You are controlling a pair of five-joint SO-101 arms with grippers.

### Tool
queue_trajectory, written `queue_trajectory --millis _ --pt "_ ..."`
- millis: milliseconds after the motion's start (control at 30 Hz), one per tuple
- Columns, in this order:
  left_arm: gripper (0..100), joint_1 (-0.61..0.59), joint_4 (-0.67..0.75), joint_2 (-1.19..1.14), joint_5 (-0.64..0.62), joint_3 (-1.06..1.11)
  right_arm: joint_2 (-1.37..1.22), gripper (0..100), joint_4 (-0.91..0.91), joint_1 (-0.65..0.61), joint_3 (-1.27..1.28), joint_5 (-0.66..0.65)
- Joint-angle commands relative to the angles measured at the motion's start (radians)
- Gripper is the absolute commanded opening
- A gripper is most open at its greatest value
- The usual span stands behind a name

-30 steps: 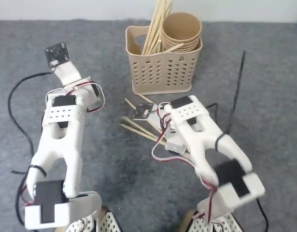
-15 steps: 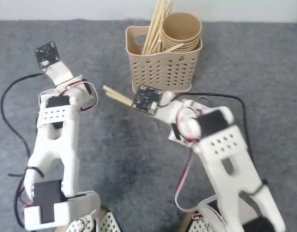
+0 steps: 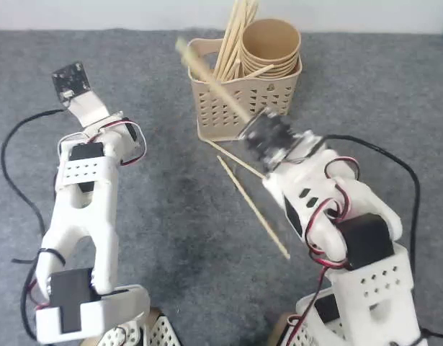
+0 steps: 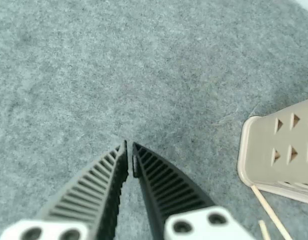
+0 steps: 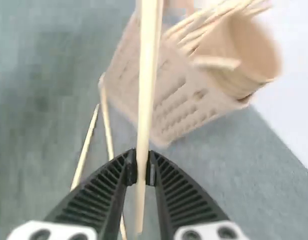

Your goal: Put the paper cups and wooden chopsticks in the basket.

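A grey carpeted table [image 3: 163, 216] ran back to a pale wall [image 3: 99, 14]. Near the far edge stood a beige slotted basket [image 3: 239, 108] holding stacked paper cups [image 3: 271, 43] and a leaning bundle of chopsticks [image 3: 232, 36]. The right claw [image 5: 141, 157] was clamped on one wooden chopstick [image 3: 207, 72], slanted across the basket's front with its upper end above the rim. Two loose chopsticks [image 3: 253, 209] lay on the table before the basket, beside the right arm [image 3: 315, 202]. The left claw [image 4: 129, 146] hung with its tips together, holding nothing, over carpet left of the basket. Thin black cables [image 3: 12, 187] trailed beside both arms.
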State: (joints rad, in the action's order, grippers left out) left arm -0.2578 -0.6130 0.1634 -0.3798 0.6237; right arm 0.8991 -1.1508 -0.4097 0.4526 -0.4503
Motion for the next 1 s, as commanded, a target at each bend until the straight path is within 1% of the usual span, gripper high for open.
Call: queue_trajectory --millis 0,100,200,267,367,500,600,667,867,967 --pt "2 -0.002 0.023 0.044 0.005 -0.005 0.028 0.8 0.133 0.008 -0.038 0.253" --pt "2 -0.002 0.023 0.044 0.005 -0.005 0.025 0.8 0.269 0.008 -0.031 0.437" --pt "2 -0.002 0.023 0.044 0.005 -0.005 0.025 0.8 0.499 0.008 0.046 0.546" --pt "2 0.0 0.023 0.044 0.005 -0.005 0.024 0.8 0.69 0.007 0.127 0.563" --pt "2 0.0 0.023 0.044 0.005 -0.005 -0.021 0.8 0.944 -0.028 0.215 0.559" --pt "2 0.0 0.023 0.044 0.005 -0.004 -0.154 0.8 1.139 -0.041 0.207 0.563" --pt "2 0.002 0.023 0.044 0.006 -0.004 -0.303 0.8 1.234 -0.041 0.138 0.565" --pt "2 0.002 0.023 0.044 0.006 -0.004 -0.424 0.8 1.265 -0.041 0.066 0.565" --pt "2 0.002 0.023 0.044 0.006 -0.004 -0.814 0.8 1.285 -0.038 -0.232 0.568" --pt "2 0.002 0.025 0.044 0.006 -0.004 -0.957 0.8 1.31 -0.038 -0.371 0.618"
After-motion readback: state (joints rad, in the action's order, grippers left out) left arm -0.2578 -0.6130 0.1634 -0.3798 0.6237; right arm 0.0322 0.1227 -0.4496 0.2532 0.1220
